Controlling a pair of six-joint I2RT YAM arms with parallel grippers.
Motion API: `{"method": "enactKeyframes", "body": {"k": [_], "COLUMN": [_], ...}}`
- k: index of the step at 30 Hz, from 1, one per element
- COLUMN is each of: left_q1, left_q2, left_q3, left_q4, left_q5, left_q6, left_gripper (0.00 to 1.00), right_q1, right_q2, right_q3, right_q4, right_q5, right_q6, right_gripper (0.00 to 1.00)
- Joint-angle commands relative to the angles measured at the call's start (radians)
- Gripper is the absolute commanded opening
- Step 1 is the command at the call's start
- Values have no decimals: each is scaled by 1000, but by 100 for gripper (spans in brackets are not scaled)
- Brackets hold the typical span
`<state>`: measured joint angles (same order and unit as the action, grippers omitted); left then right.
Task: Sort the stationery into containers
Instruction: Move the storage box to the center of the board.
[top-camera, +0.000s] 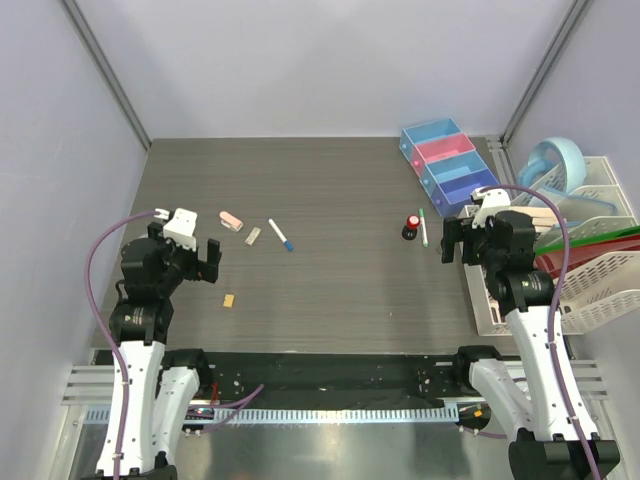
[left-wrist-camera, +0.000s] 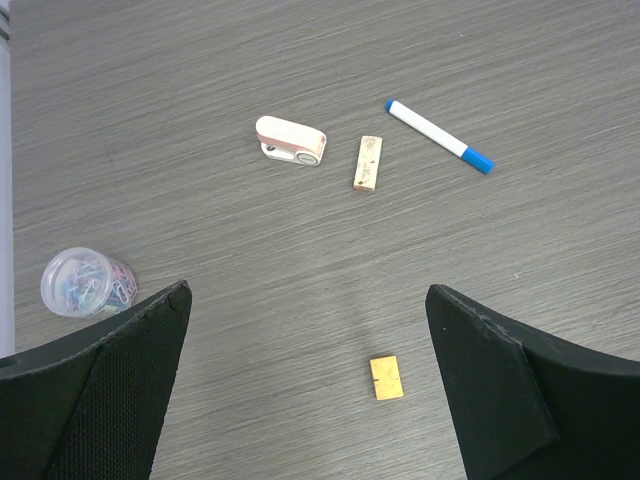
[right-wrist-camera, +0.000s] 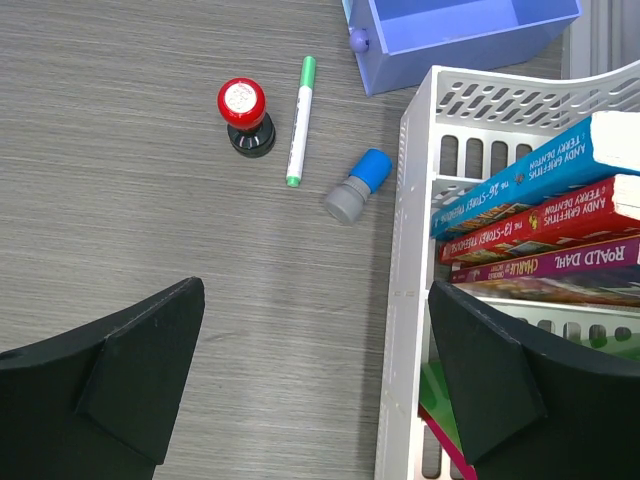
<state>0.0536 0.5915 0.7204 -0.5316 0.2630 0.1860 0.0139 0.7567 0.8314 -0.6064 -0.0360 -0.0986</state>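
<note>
In the left wrist view a pink stapler (left-wrist-camera: 290, 140), a tan block (left-wrist-camera: 368, 163) and a white pen with a blue cap (left-wrist-camera: 438, 135) lie ahead of my open, empty left gripper (left-wrist-camera: 308, 400). A small yellow block (left-wrist-camera: 386, 378) lies between its fingers on the table. A clear round tub of clips (left-wrist-camera: 88, 283) stands at the left. My right gripper (right-wrist-camera: 315, 390) is open and empty. Ahead of it stand a red-capped black bottle (right-wrist-camera: 245, 117) and a green-tipped white pen (right-wrist-camera: 300, 120). The row of bins (top-camera: 450, 160) is at the back right.
A white rack (right-wrist-camera: 470, 280) with books stands close on the right of my right gripper. A small blue and grey cap-like piece (right-wrist-camera: 358, 185) lies beside the rack. The darker blue bin (right-wrist-camera: 460, 35) is just beyond it. Grey walls close in the table.
</note>
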Motion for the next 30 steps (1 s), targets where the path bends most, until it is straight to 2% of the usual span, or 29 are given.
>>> {"method": "enactKeyframes", "body": {"k": [1,13,17,21,23,24,30], "left_q1": [0,3,2,2,3,0,2], "left_q2": [-2,4,19,31,33,34,33], "left_q3": [-7,1,24,45,47,47,45], "left_q4": [39,39,22,4,2,1,-39], "left_q5": [16,15,9,1,-7,-7,7], "left_q6": [-5,-8,-3,3,9,12,70], "left_gripper": [100,100,100,100,100,100,100], "right_q1": [0,0,-2,0,-2,0,0], "right_q2": [-11,-34,93,374,452,523,717], "right_q3": [2,3,121,306,414,475,616], "right_q4": [36,62,89,100,114,135,324], "right_q5": [-7,-22,-4,71,90,113,157], "right_q6": [10,-21,29,77,97,127,287], "right_gripper": [100,100,99,96,94,93,87]}}
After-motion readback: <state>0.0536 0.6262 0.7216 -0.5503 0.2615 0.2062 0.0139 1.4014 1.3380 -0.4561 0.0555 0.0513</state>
